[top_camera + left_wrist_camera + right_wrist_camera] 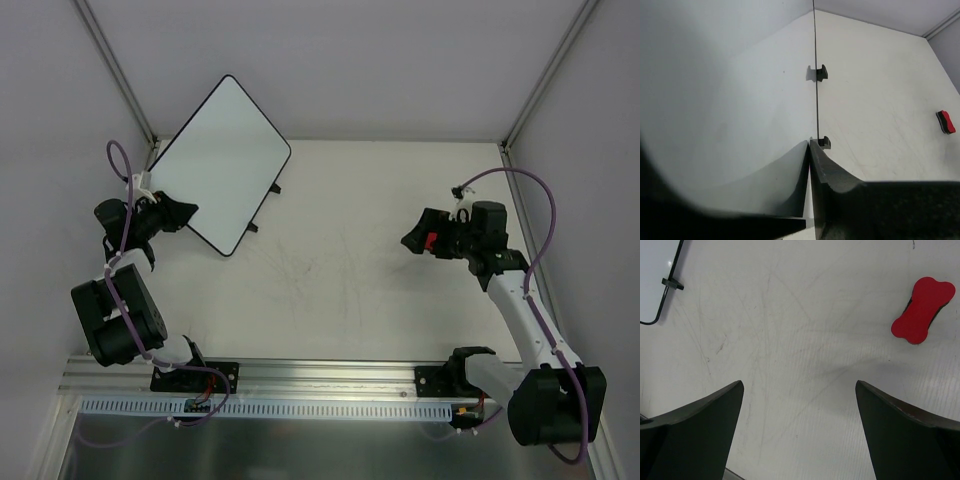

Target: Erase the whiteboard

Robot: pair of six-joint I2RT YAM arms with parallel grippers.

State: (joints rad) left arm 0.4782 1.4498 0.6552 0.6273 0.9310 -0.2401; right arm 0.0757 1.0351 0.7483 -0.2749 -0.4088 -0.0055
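From above and behind the near edge: looks down over the whole scratched white bench. On the left wrist: sits tight against the flat white black-rimmed whiteboard near the far-left corner, faces the right edge. On the right wrist: looks down from higher up. Shared by both wrist views: the small red bone-shaped eraser and the whiteboard's rim.

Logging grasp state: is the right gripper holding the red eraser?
No, the right gripper is open, and the eraser lies on the table apart from its fingers.
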